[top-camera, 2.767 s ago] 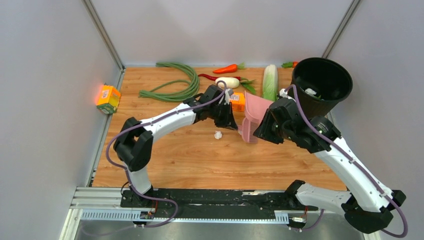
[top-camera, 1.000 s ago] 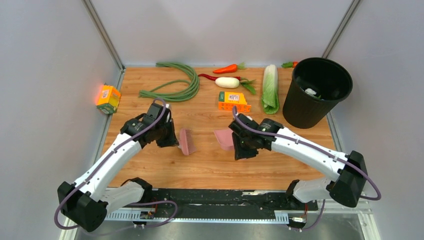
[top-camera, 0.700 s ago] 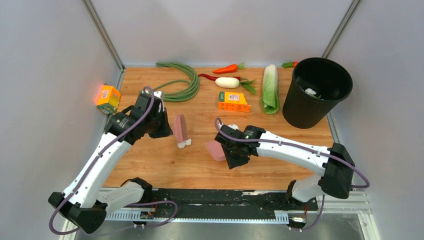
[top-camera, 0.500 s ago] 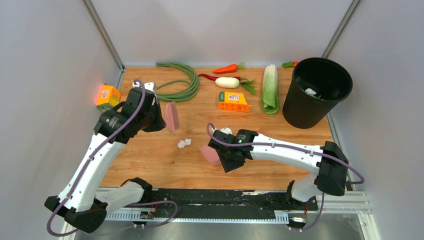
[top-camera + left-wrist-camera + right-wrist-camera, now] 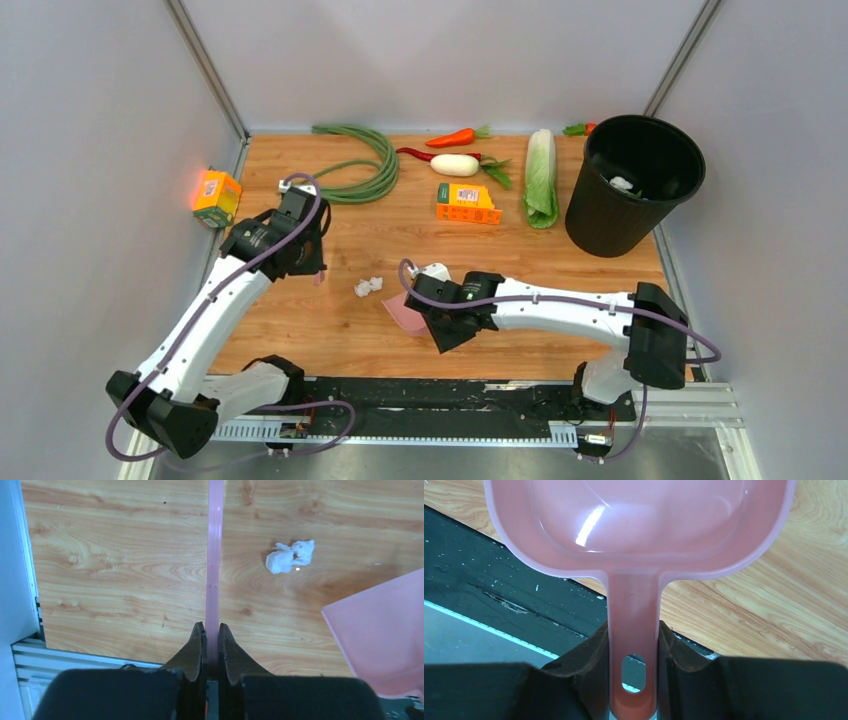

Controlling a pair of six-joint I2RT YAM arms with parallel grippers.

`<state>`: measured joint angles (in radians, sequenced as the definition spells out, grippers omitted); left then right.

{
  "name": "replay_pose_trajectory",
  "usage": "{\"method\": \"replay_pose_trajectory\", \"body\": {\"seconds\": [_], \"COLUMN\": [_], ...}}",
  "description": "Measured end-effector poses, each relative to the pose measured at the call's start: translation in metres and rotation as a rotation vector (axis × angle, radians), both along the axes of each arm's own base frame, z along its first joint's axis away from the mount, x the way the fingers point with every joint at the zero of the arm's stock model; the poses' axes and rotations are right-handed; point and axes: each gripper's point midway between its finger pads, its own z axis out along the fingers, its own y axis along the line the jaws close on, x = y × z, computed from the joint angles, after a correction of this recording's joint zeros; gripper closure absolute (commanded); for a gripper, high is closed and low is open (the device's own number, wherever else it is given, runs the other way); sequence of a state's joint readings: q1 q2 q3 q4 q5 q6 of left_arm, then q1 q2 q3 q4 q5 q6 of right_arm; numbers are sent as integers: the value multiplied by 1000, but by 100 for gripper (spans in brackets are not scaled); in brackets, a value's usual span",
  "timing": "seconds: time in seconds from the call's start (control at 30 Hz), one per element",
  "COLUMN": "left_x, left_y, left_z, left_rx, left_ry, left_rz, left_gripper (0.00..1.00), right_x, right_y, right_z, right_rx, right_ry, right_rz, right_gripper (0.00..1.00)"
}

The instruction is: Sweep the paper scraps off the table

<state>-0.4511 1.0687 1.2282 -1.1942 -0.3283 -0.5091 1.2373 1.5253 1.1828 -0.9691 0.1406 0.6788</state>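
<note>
A small white paper scrap (image 5: 368, 287) lies on the wooden table (image 5: 330, 330), between the arms; it also shows in the left wrist view (image 5: 289, 557). My left gripper (image 5: 308, 265) is shut on a pink brush (image 5: 215, 555), seen edge-on, left of the scrap. My right gripper (image 5: 440, 322) is shut on the handle of the pink dustpan (image 5: 634, 525), which shows in the top view (image 5: 403, 312) just right of the scrap. More scraps (image 5: 621, 183) lie inside the black bin (image 5: 600, 220).
At the back lie green beans (image 5: 350, 170), a red chili (image 5: 455, 137), a white radish (image 5: 455, 165), an orange box (image 5: 467, 203) and a cabbage (image 5: 540, 175). Another orange box (image 5: 216, 197) sits off the left edge. The black base rail (image 5: 440, 395) runs along the near edge.
Both arms moved left over the table. The dustpan has moved left and down beside the scrap. The brush swung left, uncovering the scrap, and now stands left of it.
</note>
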Motion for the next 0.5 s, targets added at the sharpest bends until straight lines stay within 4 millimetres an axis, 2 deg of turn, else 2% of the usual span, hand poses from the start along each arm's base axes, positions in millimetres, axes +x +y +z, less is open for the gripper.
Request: {"method": "replay_pose_trajectory", "body": {"seconds": [0.23,0.33,0.5], "left_x": [4,5,10], "left_y": [-7,-13,-29], "left_z": [-59,-68,-75], "left_rx": [59,47,2], "left_ry": [143,163,183], "left_rz": [-74,-115,-184], "left_gripper": [100,100,100], "right_x": [-12,-21,-24], "right_y": [9,19,21], "right_z": [-16,-28,-48], "right_rx": [-22,-28,-49], "right_ry": [-7,-9,-9], "right_rz": [90,146,177], "right_gripper": [100,100,100]}}
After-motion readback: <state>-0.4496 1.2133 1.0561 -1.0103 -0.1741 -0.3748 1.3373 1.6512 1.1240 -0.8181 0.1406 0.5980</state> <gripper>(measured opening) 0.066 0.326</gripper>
